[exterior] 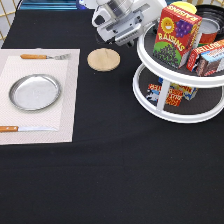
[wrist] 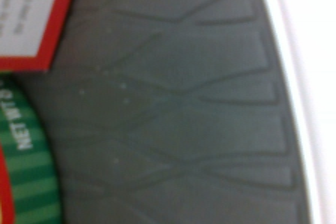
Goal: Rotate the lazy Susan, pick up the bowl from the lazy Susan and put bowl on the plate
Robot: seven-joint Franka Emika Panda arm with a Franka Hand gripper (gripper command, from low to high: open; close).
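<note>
The lazy Susan (exterior: pixel 180 116) stands at the exterior view's right, with boxes on both tiers. A black curved rim at its top right, behind the raisin box, looks like the bowl (exterior: pixel 212 9); most of it is hidden. The silver plate (exterior: pixel 35 92) lies empty on a pale placemat (exterior: pixel 67 100) at the left. My gripper (exterior: pixel 136 25) is at the top centre, its white hand against the left edge of the upper tier. The wrist view shows the tier's dark grey patterned surface (wrist: pixel 187 115) and its white rim (wrist: pixel 304 100) from close by.
A raisin box (exterior: pixel 176 34) and a red box (exterior: pixel 207 57) stand on the upper tier, more boxes (exterior: pixel 172 94) on the lower. A cork coaster (exterior: pixel 103 59) lies between gripper and placemat. A fork (exterior: pixel 45 56) and a knife (exterior: pixel 20 129) flank the plate.
</note>
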